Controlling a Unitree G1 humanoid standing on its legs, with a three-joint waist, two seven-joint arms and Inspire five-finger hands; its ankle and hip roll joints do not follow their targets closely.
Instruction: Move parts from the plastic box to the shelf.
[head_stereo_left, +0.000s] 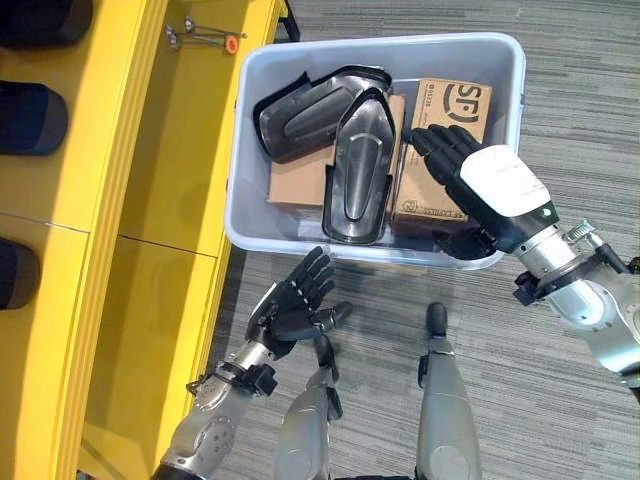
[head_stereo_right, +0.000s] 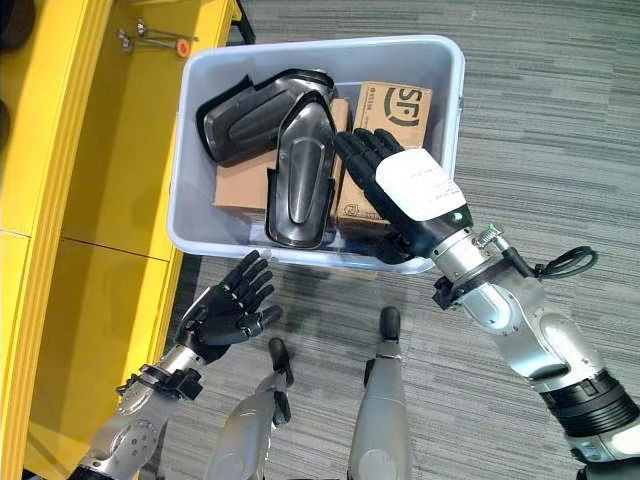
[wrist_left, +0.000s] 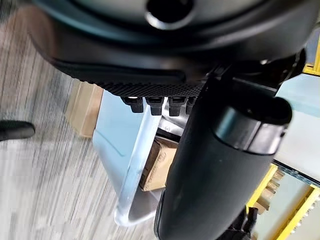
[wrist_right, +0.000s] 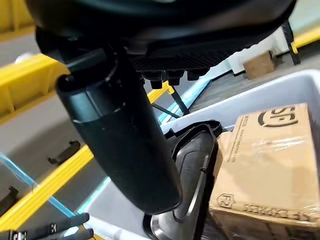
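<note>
Fingers (head_stereo_left: 440, 150) straight — over cardboard box (head_stereo_left: 445, 110).

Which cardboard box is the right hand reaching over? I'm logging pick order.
The upright printed box at the bin's right side, under the right hand; the other box lies beneath the black parts.

two dark shell parts (head_stereo_left: 355, 165) atop cardboard boxes (head_stereo_left: 440, 150) in pale plastic box (head_stereo_left: 245, 150)
</note>
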